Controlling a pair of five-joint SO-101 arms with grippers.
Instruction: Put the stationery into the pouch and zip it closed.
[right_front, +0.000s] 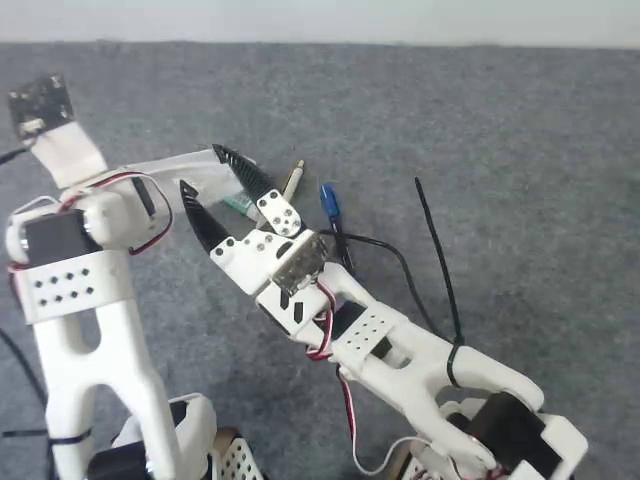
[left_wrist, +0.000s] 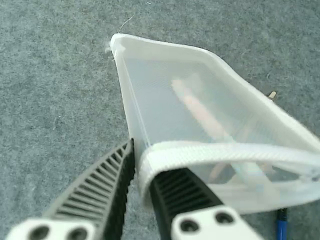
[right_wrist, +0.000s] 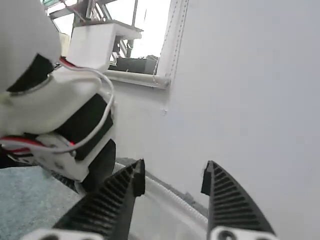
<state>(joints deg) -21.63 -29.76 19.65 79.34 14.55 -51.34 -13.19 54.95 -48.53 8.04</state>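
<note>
The left gripper (left_wrist: 140, 150) is clamped on the rim of the pouch (left_wrist: 200, 90), holding its mouth open. The right gripper (right_wrist: 172, 175), jaws spread and empty, should take hold of the pouch's free rim in front of it, approaching it squarely.

Soft, even daylight, hardly any shadows on the mat (right_front: 520, 130); the window (right_wrist: 140, 25) is blown out white.

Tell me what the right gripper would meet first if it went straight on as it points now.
Probably the pouch: the right gripper, jaws open, points at its white rim, which the left gripper holds. Depth is unclear.
</note>
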